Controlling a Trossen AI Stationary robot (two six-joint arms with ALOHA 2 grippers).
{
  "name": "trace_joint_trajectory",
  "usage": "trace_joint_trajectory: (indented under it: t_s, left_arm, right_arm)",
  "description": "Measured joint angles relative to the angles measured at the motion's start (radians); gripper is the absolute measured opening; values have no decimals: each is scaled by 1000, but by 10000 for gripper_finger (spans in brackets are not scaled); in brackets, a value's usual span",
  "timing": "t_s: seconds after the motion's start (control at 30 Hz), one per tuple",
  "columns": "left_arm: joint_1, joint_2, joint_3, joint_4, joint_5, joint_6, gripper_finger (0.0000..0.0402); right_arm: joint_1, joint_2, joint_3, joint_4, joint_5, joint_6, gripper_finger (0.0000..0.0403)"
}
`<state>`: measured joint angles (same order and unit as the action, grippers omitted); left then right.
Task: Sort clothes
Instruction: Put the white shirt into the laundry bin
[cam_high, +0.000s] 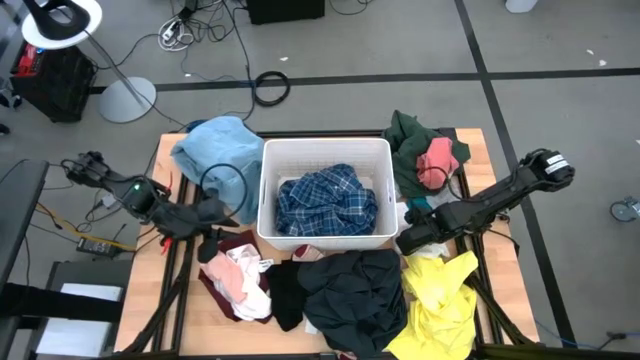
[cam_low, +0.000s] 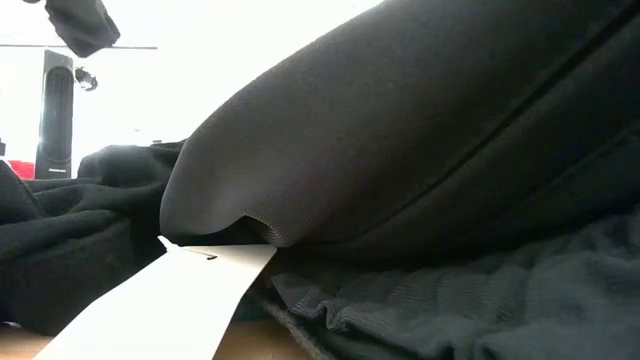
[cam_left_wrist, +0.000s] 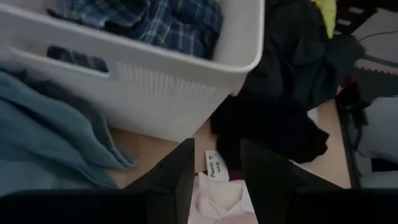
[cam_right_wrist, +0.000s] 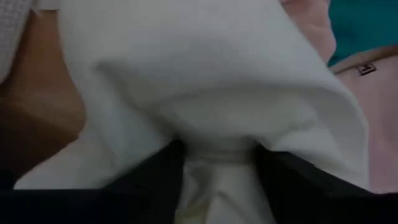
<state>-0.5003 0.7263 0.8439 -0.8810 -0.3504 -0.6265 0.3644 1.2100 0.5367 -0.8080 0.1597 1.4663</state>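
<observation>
Low view is almost fully blocked by a dark garment (cam_low: 420, 140) close to the lens, with a white tag (cam_low: 160, 300) under it.

White bin (cam_high: 325, 150) sits mid-bench toward the far edge, blue plaid garment (cam_high: 327, 203) inside it. Light blue garment (cam_high: 213, 148) is piled against the bin's left wall. Dark green garment (cam_high: 415, 140) with a pink one (cam_high: 436, 160) on top fills the far right corner. Black garments (cam_high: 350, 285) lie along the near edge, yellow garment (cam_high: 440, 300) at the near right corner, and a pink-and-white heap (cam_high: 238, 280) on a maroon piece near left.

Left gripper (cam_high: 208, 222) hangs just left of the bin, over the pink-and-white heap, jaws apart, nothing between them.

Right gripper (cam_high: 412, 238) is at the bin's near right corner. Its wrist view is filled by white fabric (cam_right_wrist: 205, 93) bunched between the fingers (cam_right_wrist: 149, 180), jaws closing on it. Can't tell from above which garment that is.

Bare bench shows mostly in strips along the left and right edges.
</observation>
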Motion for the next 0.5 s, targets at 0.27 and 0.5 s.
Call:
trace_joint_trajectory:
  t_s: [0.27,0.5]
  left_arm:
    - [0,-1,-59,-1,1,-84,136]
    - [0,-1,-138,3,17,-153,136]
  right_arm:
    - [13,-40,114,-156,19,-35,19]
    - [45,-75,427,-557,143,-16,8]
